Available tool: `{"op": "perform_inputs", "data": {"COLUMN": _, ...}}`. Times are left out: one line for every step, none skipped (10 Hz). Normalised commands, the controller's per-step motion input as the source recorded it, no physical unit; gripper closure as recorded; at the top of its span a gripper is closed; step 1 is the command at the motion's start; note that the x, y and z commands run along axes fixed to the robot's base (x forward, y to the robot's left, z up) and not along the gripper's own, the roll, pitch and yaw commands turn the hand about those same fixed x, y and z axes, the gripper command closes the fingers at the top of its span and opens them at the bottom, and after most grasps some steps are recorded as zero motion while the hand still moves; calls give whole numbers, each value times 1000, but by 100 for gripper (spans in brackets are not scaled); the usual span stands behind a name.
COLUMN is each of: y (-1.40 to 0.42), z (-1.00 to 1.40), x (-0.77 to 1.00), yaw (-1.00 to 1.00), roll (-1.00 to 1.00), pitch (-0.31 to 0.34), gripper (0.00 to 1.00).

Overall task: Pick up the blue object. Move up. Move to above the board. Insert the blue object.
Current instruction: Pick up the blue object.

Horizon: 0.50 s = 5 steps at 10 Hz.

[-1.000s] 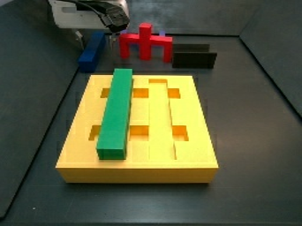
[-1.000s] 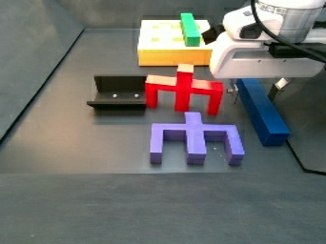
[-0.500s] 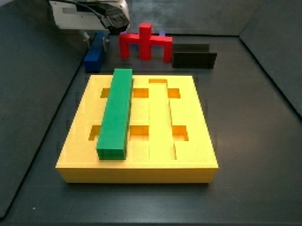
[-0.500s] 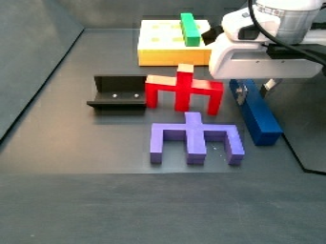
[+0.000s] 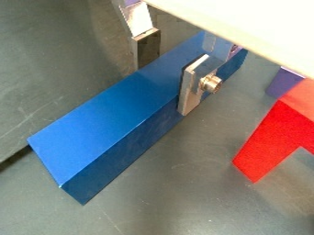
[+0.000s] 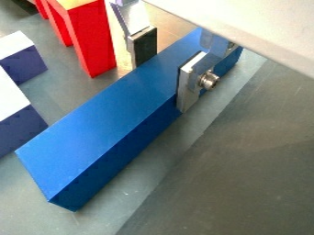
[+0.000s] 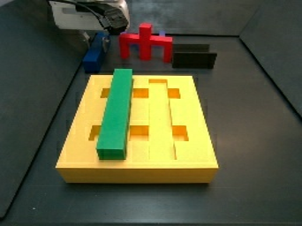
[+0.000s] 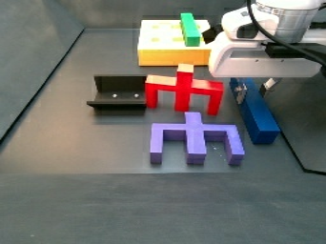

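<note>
In both wrist views the gripper [image 5: 168, 62] straddles the blue object [image 5: 128, 124], silver fingers [image 6: 194, 78] closed in against its long sides. In a side view the bar [image 8: 258, 116] has shifted slightly under the gripper [image 8: 254, 86] since a second ago, lying on the floor well apart from the board [image 7: 141, 132], so the grasp looks set and lifting comes next.

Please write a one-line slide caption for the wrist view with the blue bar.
The claw straddles the long dark blue rectangular bar, one silver finger plate on each side, beside a red block.

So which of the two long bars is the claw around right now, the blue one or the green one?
The blue bar on the floor; the claw straddles it. The green bar lies in the yellow board.
</note>
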Motion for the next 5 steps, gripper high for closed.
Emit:
{"op": "perform_inputs", "data": {"y": 0, "z": 0, "x": 0, "yaw": 0, "roll": 0, "pitch": 0, "gripper": 100}}
{"op": "perform_inputs", "data": {"y": 0, "z": 0, "x": 0, "yaw": 0, "roll": 0, "pitch": 0, "gripper": 100}}
{"op": "perform_inputs", "data": {"y": 0, "z": 0, "x": 0, "yaw": 0, "roll": 0, "pitch": 0, "gripper": 100}}
{"op": "perform_inputs", "data": {"y": 0, "z": 0, "x": 0, "yaw": 0, "roll": 0, "pitch": 0, "gripper": 100}}
{"op": "perform_inputs", "data": {"y": 0, "z": 0, "x": 0, "yaw": 0, "roll": 0, "pitch": 0, "gripper": 100}}
